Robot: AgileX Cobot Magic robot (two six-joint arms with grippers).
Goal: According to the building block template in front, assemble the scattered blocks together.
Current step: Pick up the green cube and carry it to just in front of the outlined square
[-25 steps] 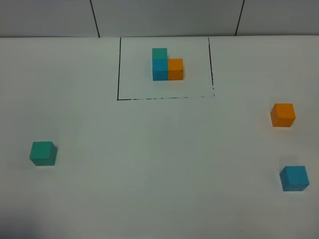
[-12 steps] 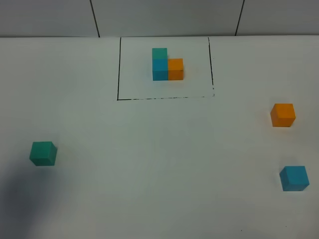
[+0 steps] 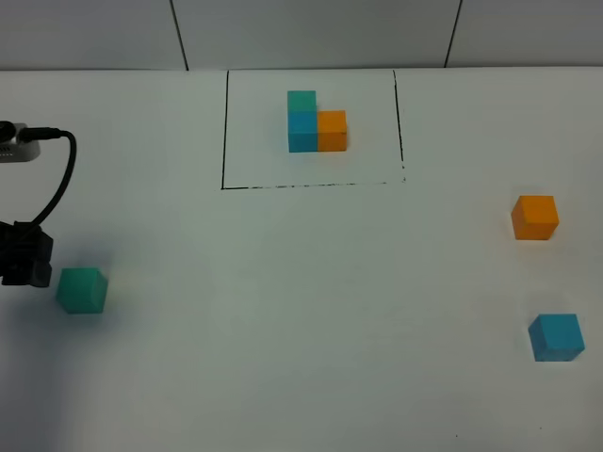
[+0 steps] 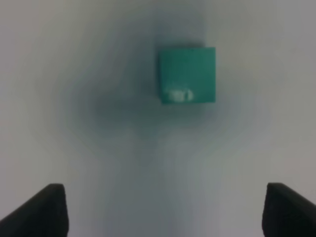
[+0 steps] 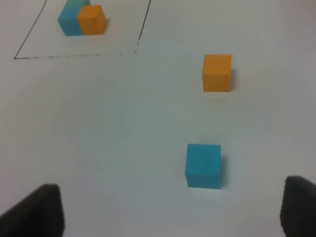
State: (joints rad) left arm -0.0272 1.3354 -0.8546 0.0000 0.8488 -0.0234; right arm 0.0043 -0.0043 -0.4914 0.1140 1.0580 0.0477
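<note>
The building block template (image 3: 316,122) is a teal, blue and orange cluster inside a black-outlined rectangle (image 3: 224,132) at the back centre. The scattered blocks lie apart: a teal-green cube (image 3: 82,289) at the left, an orange cube (image 3: 534,217) and a blue cube (image 3: 556,337) at the right. My left gripper (image 4: 168,212) is open, and the teal-green cube (image 4: 187,75) lies ahead of its fingers, untouched. From outside, the left gripper (image 3: 25,259) hangs just left of that cube. My right gripper (image 5: 168,212) is open, with the blue cube (image 5: 203,165) and the orange cube (image 5: 217,72) ahead of its fingers.
A white table (image 3: 301,311) carries everything, and a grey panelled wall (image 3: 311,33) runs behind it. A black cable (image 3: 58,184) loops from the left arm's camera at the left edge. The right arm is outside the exterior view.
The left arm has come into the exterior view from the left edge, where only its shadow showed before. It now hangs beside the teal-green cube. No block has moved.
</note>
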